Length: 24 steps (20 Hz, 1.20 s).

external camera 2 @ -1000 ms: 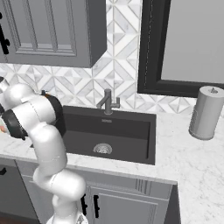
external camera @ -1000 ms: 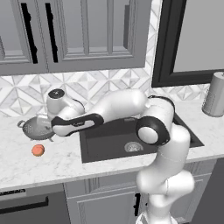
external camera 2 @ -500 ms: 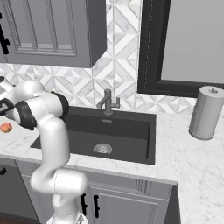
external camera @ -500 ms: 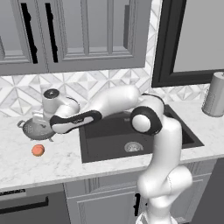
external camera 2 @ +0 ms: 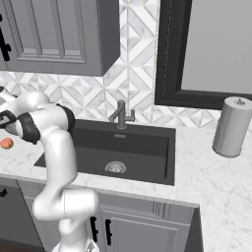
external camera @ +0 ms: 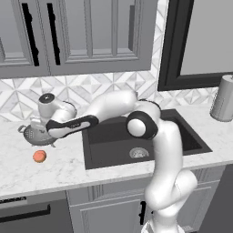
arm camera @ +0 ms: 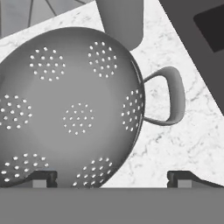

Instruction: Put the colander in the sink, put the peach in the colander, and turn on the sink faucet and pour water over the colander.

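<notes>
The grey colander (arm camera: 74,113) stands on the counter left of the sink, its loop handle (arm camera: 169,96) pointing toward the basin. My gripper (arm camera: 113,178) hangs open just above it. One fingertip (arm camera: 41,177) is over the bowl and the other over bare marble beside the handle. From the left base, the gripper (external camera: 48,133) is at the colander (external camera: 36,135), with the orange peach (external camera: 40,156) in front of it. The dark sink (external camera: 136,141) holds only its drain. The faucet (external camera 2: 120,115) stands behind the sink (external camera 2: 123,152) with no water running. The peach (external camera 2: 6,143) lies at the far left.
A grey soap bottle (external camera: 47,105) stands right behind the colander, close to my hand, and the same bottle (arm camera: 120,22) shows in the hand view. A paper towel roll (external camera 2: 231,127) stands on the counter right of the sink. Wall cabinets hang above.
The arm has swung further left and come in over the colander. The jaws have stayed open, and the colander and peach have not moved.
</notes>
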Tool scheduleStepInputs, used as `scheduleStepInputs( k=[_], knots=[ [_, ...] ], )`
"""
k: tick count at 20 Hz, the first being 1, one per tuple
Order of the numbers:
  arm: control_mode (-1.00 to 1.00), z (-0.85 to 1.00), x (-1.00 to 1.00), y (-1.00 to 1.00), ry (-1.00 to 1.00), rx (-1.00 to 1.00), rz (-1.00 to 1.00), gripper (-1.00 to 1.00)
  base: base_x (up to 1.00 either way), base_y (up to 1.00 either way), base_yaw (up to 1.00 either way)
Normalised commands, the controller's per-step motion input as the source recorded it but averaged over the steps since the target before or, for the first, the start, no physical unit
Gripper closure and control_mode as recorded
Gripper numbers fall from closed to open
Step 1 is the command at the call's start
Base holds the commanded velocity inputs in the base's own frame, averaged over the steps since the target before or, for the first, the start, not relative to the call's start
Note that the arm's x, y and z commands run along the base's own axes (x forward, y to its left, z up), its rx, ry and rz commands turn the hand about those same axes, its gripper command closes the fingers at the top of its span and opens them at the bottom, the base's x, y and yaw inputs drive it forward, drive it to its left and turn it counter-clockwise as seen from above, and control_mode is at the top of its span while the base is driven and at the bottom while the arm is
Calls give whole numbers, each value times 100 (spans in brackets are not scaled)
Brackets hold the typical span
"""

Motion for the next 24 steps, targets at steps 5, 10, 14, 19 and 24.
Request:
scheduleStepInputs(
  k=[5, 10, 14, 19, 24],
  knots=[
    [-100, -35, 17, 0, 0, 1, 0, -100, 0, 0, 0],
    [-100, -29, 9, 0, 0, 2, 0, -100, 0, 0, 0],
    [-100, -28, 9, 0, 0, 1, 0, -100, 0, 0, 0],
    [-100, -24, 11, 0, 0, 1, 0, -100, 0, 0, 0],
    [-100, -21, 15, 0, 0, 0, 0, 100, 0, 0, 0]
  ],
)
